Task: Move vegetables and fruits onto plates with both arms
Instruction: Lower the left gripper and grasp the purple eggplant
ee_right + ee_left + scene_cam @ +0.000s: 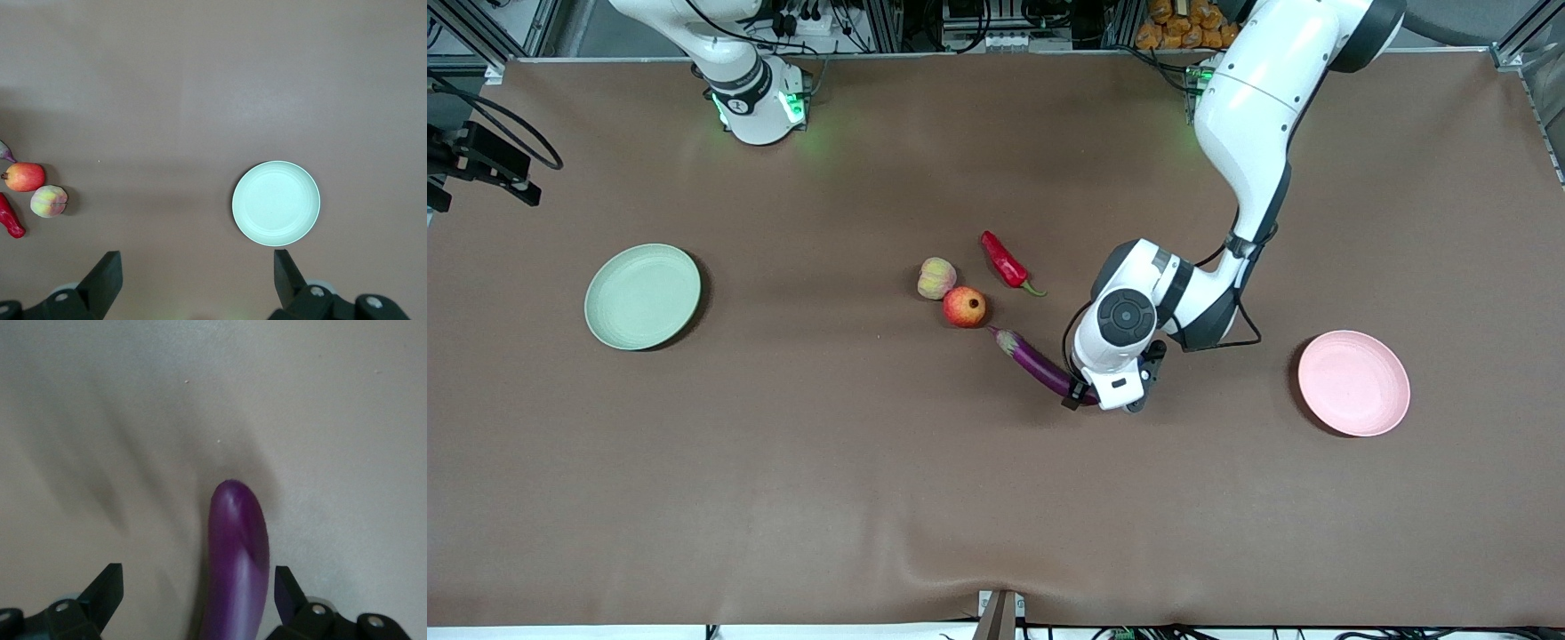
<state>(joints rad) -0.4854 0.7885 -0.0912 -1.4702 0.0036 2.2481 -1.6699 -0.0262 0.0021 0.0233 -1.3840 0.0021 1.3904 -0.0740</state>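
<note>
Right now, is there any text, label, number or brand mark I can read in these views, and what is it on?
No readable text in any view.
Right arm's base: a small dark mark on its black band, too small to read.
Eggplant, pink plate, mint green plate: unmarked.

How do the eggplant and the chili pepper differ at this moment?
The eggplant is purple and long; the chili pepper is red and shorter. The eggplant's end lies between the open fingers of the left pincer; the chili pepper lies untouched. Both rest on the table, neither on a plate.
</note>
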